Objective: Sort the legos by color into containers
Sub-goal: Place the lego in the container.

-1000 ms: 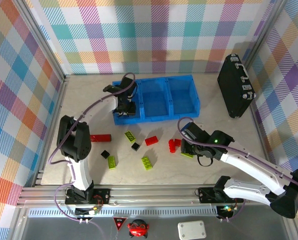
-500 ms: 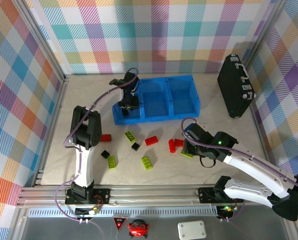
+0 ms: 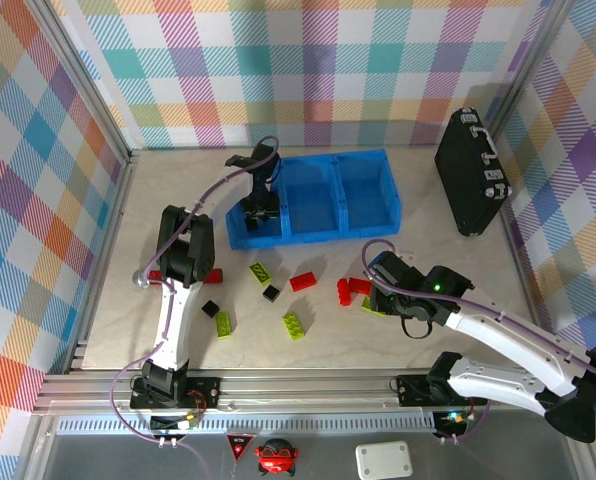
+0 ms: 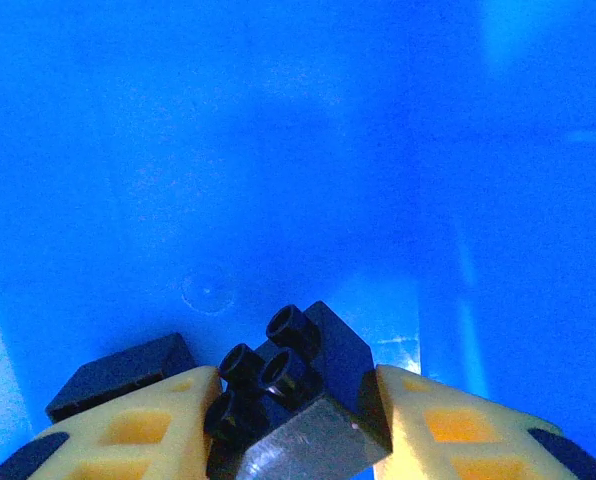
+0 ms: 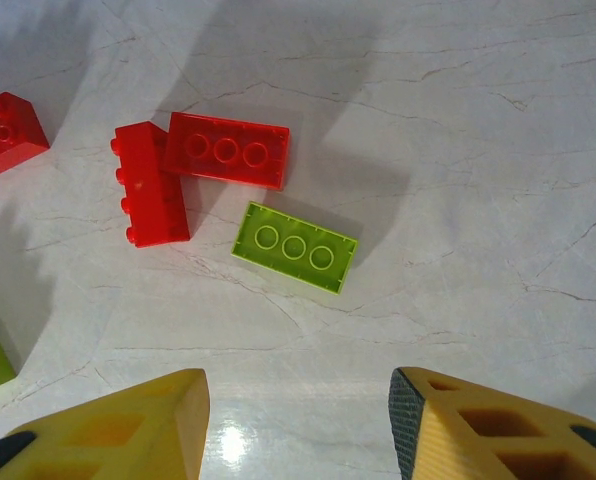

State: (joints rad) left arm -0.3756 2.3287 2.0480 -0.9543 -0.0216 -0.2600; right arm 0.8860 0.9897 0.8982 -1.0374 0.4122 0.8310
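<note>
Three blue bins joined as one tray point(image 3: 318, 234) sit at the back of the table point(image 3: 448, 270). The left gripper point(image 4: 296, 400) is down inside the left bin point(image 3: 240, 234), and its two fingers squeeze a black brick point(image 4: 323, 350). A second black brick point(image 4: 123, 375) lies on the bin floor just beside it. The right gripper point(image 5: 298, 385) hangs over the table with its fingers wide apart, holding nothing. Below it a green brick point(image 5: 295, 246) lies just beside a flat red brick point(image 5: 226, 150), which touches a tipped red brick point(image 5: 151, 196).

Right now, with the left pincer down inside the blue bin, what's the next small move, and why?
Probably open the left pincer and release the black brick: it sits clamped in the jaws inside the blue bin, where another black brick already lies, so the color matches.
</note>
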